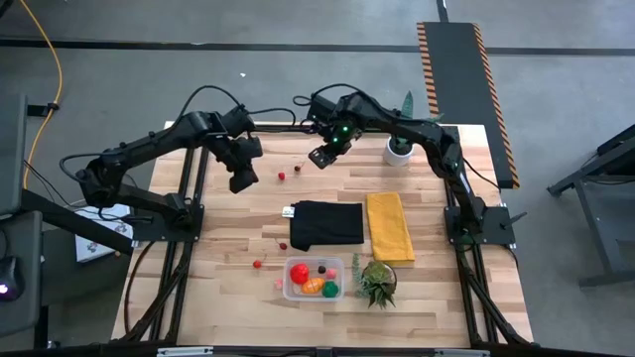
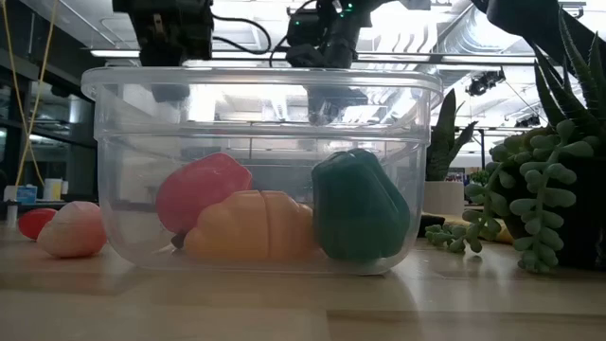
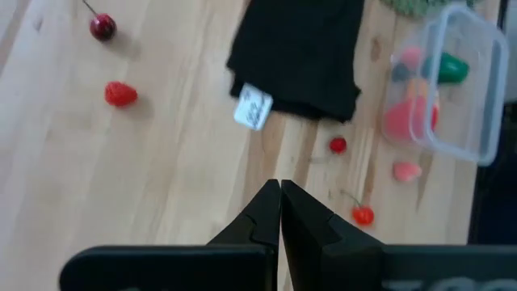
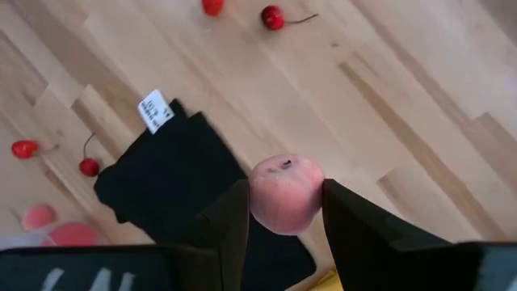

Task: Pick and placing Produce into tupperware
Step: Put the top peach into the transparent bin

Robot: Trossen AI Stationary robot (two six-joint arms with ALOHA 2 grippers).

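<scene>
The clear tupperware stands near the table's front edge and holds a red, an orange and a green piece of produce. Small berries lie loose on the wood: two at the far side and some near the tub. A pink piece lies beside the tub's left wall. My right gripper hangs above the table's far middle, shut on a round pink fruit. My left gripper hangs shut and holds nothing above the far left. My right gripper pinches the round pink fruit by its two opposite sides between its two fingers. The fingers come from above, pointing steeply down. The fruit is lifted clear of the table, its stem dimple facing the wrist.
A black cloth and a yellow cloth lie side by side in the table's middle. A spiky green plant stands right of the tub. A white pot stands at the far right. Bare wood lies left of the cloths.
</scene>
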